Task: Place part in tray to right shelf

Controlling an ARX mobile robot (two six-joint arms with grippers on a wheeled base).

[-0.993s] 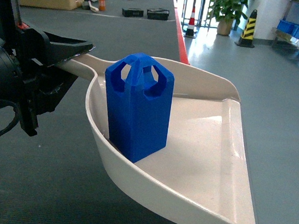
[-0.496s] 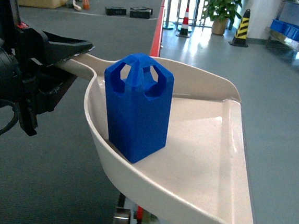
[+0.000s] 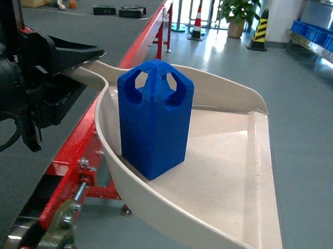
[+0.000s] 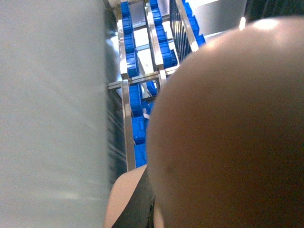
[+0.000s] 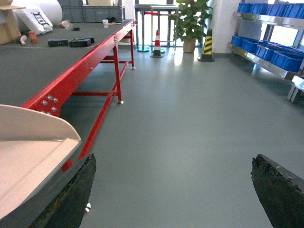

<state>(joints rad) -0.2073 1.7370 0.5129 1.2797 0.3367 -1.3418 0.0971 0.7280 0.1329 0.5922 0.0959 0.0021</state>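
While clamping the tray point(image 3: 233, 165) handle with left fingers point(image 3: 73, 55), carrying upright part point(image 3: 153, 120); right fingers point(image 5: 76, 190) spread, empty.

Part point(image 3: 153, 117) upright in tray point(image 3: 237, 183), left rear; conveyor table point(image 3: 90, 129) behind-left

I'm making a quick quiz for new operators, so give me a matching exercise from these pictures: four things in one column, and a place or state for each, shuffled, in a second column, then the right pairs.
Things:
1. part
2. tray
3. right tool
4. traffic cone

Places or states:
A. open, holding nothing
B. held by its handle in the left tool
C. standing on the floor in the far background
D. standing upright inside the cream scoop

Pairs: 1-D, 2-B, 3-A, 4-C
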